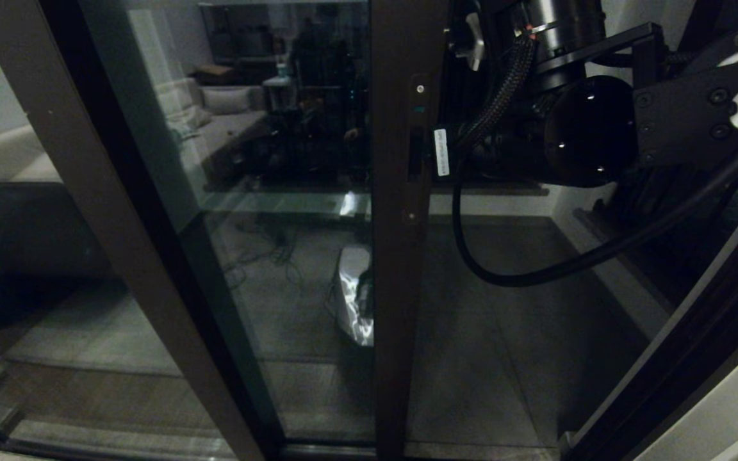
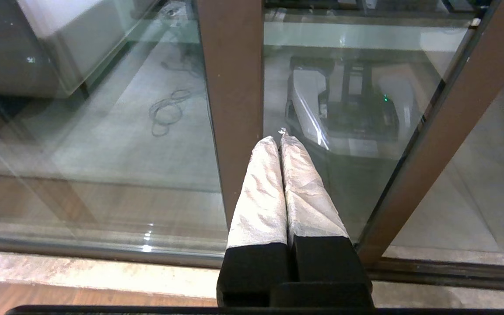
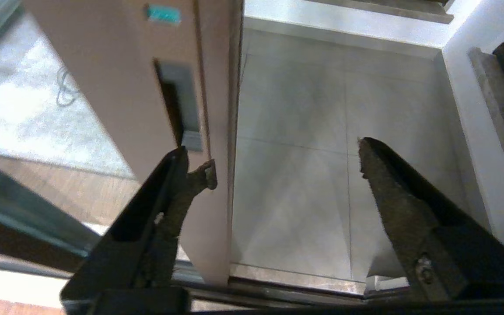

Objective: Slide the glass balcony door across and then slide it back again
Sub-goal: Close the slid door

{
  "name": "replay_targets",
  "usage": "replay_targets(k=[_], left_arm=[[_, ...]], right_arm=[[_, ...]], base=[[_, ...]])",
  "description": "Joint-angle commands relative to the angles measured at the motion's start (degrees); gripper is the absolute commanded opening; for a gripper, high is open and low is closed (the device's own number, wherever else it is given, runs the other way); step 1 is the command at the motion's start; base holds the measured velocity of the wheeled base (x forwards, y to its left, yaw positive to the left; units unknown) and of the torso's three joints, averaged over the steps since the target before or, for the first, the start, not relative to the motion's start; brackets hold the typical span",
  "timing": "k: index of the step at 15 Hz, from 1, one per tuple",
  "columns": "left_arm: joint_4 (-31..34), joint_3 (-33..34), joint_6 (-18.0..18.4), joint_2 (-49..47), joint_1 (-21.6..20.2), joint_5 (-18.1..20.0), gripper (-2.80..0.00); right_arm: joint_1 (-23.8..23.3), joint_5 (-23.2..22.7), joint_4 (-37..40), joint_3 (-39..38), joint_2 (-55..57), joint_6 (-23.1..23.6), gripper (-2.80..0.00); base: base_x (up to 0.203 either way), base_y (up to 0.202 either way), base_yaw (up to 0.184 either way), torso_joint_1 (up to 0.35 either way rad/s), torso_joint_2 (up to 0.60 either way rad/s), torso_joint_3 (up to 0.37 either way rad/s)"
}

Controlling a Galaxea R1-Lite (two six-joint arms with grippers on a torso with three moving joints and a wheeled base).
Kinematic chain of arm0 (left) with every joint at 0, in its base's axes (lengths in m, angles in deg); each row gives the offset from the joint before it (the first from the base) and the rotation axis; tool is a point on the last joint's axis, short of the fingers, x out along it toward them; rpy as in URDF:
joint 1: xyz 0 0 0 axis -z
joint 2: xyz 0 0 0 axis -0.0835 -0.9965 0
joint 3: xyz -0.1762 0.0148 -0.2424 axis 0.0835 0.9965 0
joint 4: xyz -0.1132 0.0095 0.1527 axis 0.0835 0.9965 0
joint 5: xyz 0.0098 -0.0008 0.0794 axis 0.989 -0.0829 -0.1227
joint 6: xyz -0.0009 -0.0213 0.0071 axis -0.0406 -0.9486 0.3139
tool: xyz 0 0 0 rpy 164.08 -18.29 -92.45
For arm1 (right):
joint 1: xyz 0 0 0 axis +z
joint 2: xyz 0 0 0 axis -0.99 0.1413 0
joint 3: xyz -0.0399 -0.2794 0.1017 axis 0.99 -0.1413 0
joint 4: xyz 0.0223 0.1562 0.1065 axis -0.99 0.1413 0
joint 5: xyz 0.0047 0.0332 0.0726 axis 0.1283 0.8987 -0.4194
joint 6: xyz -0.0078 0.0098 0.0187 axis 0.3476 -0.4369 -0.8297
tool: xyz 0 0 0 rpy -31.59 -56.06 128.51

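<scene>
The glass balcony door (image 1: pixel 318 192) stands partly slid aside; its dark brown upright edge (image 1: pixel 404 288) carries a narrow slot handle (image 1: pixel 415 150) and a small round lock (image 1: pixel 420 88). My right arm (image 1: pixel 587 128) reaches in from the upper right to that edge. The right gripper (image 3: pixel 273 148) is open. One finger (image 3: pixel 177 183) lies against the stile just under the slot handle (image 3: pixel 177 105); the other (image 3: pixel 392 197) hangs over the open gap. The left gripper (image 2: pixel 278 138) is shut, empty, its white-wrapped fingers pointing at the glass beside a plain brown stile (image 2: pixel 230 87).
Grey balcony tiles (image 1: pixel 503 333) show through the opening to the right of the door's edge. The floor track (image 3: pixel 295 280) runs below. A plain slanted stile (image 1: pixel 106 211) is at the left and the dark door frame (image 1: pixel 683 358) at the right. A black cable (image 1: pixel 535 275) loops down from the right arm.
</scene>
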State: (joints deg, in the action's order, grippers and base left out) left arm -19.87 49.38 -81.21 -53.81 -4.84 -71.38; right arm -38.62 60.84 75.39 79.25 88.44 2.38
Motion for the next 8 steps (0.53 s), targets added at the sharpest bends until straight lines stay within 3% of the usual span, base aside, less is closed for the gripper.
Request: replay_targets(k=[1,8], left_arm=[[0.0,0.1,0.1,0.0,0.0,0.0,-2.80],[0.0,0.1,0.0,0.0,0.0,0.0,-2.80]], right_arm=[[-0.3,0.2,0.1,1.9,1.7,-0.1,0.00],[-0.3,0.2,-1.8,2.3,3.7,1.5,0.00]], base=[[0.000,0.000,0.000,0.000,0.00,0.000],[0.000,0.000,0.000,0.000,0.00,0.000]])
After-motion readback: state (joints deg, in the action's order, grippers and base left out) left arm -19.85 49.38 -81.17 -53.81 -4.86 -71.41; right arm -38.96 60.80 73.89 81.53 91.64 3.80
